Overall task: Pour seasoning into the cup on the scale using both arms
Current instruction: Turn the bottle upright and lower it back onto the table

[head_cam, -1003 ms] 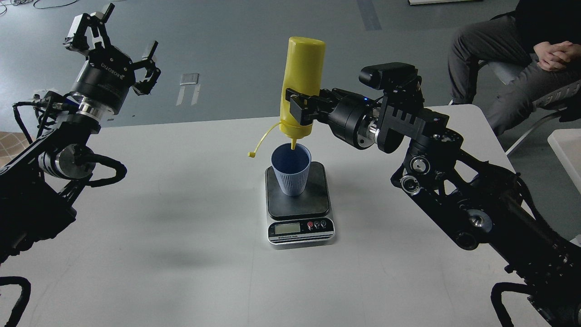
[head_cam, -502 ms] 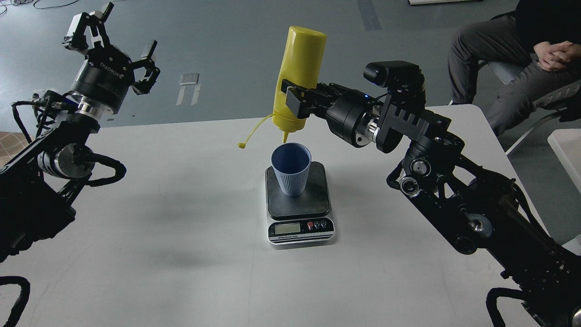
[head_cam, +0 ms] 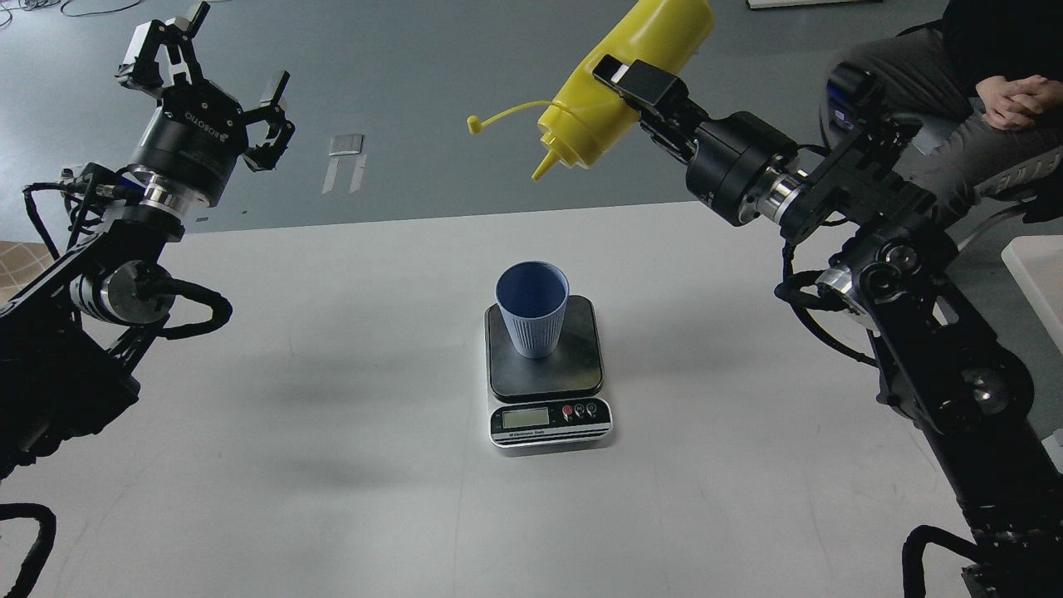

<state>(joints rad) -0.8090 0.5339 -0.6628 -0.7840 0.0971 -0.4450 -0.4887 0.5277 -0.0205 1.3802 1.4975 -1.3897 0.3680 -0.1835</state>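
Now the right gripper (head_cam: 619, 83) clamps the bottle (head_cam: 623, 79) high and tilted, nozzle clear of the cup (head_cam: 532, 309), likely ending the pour, while the left gripper (head_cam: 203, 75) idles wide.

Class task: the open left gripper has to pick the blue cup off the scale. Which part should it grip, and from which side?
Grip the cup around its ribbed lower wall, coming in level from the left gripper's side. It stands upright with no handle, and the table there looks bare.

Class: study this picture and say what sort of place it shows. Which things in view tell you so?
Probably a robotics lab or test room: a bare white table on a grey floor, a kitchen scale holding a blue cup, and a seated person watching nearby.
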